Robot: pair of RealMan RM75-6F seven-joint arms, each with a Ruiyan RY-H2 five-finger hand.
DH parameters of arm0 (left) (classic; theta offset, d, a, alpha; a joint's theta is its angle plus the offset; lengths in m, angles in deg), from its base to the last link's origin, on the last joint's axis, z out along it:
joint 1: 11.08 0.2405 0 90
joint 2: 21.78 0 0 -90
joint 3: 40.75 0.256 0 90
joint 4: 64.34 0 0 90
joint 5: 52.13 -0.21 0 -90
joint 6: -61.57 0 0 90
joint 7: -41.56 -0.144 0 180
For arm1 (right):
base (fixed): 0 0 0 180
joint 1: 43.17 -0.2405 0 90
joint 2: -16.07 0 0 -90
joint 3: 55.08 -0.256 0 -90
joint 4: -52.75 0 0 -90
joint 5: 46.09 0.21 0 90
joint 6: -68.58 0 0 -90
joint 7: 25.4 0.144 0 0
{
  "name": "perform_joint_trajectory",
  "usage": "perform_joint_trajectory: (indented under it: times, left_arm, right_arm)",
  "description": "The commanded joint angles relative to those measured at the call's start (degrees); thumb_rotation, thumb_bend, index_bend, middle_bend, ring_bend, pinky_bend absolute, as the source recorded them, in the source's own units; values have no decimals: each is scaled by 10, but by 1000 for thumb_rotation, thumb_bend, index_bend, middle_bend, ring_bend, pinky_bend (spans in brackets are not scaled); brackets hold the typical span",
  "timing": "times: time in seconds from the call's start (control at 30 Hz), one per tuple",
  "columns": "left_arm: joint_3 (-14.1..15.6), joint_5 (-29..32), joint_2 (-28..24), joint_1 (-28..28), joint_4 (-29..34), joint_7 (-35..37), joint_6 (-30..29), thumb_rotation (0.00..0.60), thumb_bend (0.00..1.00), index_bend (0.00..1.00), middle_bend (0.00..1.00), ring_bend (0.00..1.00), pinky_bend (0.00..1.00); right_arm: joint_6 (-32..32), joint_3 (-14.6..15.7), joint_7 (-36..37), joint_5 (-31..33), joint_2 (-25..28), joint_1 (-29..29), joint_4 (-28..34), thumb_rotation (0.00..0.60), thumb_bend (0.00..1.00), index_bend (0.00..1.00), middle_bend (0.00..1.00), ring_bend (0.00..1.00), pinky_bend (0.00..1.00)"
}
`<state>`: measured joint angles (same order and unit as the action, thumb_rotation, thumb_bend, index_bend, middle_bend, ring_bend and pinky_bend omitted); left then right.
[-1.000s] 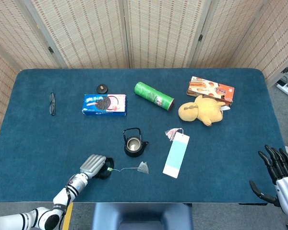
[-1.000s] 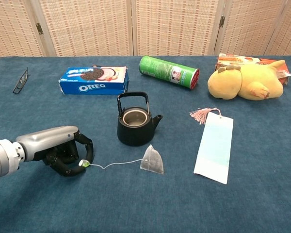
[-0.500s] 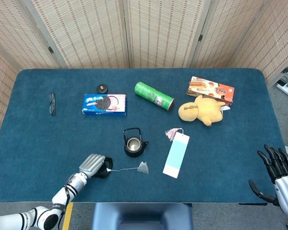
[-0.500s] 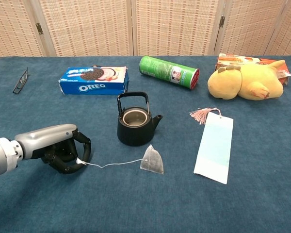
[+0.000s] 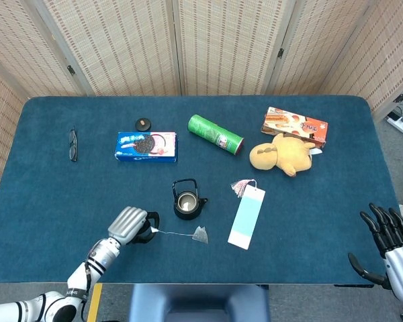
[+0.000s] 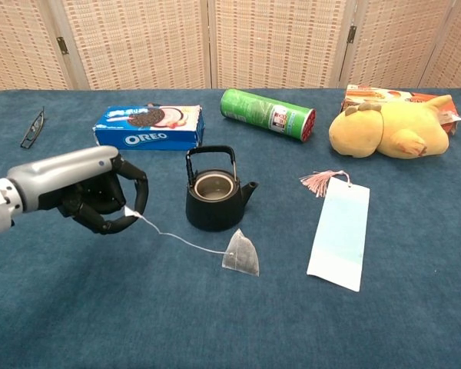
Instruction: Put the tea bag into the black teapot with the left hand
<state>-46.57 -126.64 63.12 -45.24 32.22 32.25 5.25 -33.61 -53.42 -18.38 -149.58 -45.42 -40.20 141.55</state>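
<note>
Blue worktop (image 5: 54, 201): cloth-covered, carrying everything below
Left hand (image 6: 92, 194): at about 8 o'clock on the worktop, raised off the cloth, at 9 o'clock from the teapot; fingers (image 6: 131, 201) curled in, pinching the end of the string (image 6: 180, 238)
String: runs slack and curving from the left hand down to the tea bag
Tea bag (image 6: 241, 253): pyramid-shaped, its base on the cloth, near the teapot at its 5 o'clock in the chest view, apart from it
Teapot (image 6: 213, 198): black, upright, lid off, handle standing up, spout toward 3 o'clock; near the middle of the worktop
Lid (image 5: 143, 123): small, black, well apart from the teapot at 11 o'clock, just beyond the biscuit box
Biscuit box (image 6: 148, 127): blue, lying flat, at 11 o'clock from the teapot
Can (image 6: 267, 114): green tube on its side, at 1 o'clock from the teapot
Bookmark (image 6: 339, 231): pale blue card with a pink tassel, lying flat at 3 o'clock from the teapot
Soft toy (image 6: 388, 131): yellow, at 2 o'clock, touching the orange box (image 5: 295, 125) behind it
Glasses (image 5: 72, 144): folded, near the 9 o'clock edge
Right hand (image 5: 388, 246): at the 4 o'clock corner beyond the worktop's edge, head view only; fingers spread, holding nothing
</note>
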Motion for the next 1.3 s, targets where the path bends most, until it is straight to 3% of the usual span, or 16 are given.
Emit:
perform_joint_trajectory:
  times: [0.03, 0.3, 0.8, 1.03, 1.3]
  left_arm:
    - [-27, 23, -24, -15, 61, -71, -19, 600, 561, 636, 1000, 1000, 1000]
    - [-81, 86, -47, -61, 135, -159, -22, 600, 566, 633, 1000, 1000, 1000]
    - [-147, 162, -89, -126, 155, -173, -19, 600, 579, 634, 1000, 1000, 1000]
    - [-156, 179, -100, -148, 141, -150, -3, 600, 587, 633, 1000, 1000, 1000]
    - [-136, 173, -94, -166, 101, -131, 14, 600, 587, 625, 1000, 1000, 1000]
  right_arm:
    - [1, -2, 11, 6, 4, 0, 0, 416, 393, 0, 0, 0, 0]
    - [3, -14, 46, 36, 13, -1, -3, 416, 393, 0, 0, 0, 0]
    - [22, -27, 56, 68, 18, -6, 2, 417, 393, 0, 0, 0, 0]
    - [33, -40, 36, 97, 12, -7, 11, 416, 393, 0, 0, 0, 0]
    - [44, -41, 35, 98, 14, -11, 12, 416, 394, 0, 0, 0, 0]
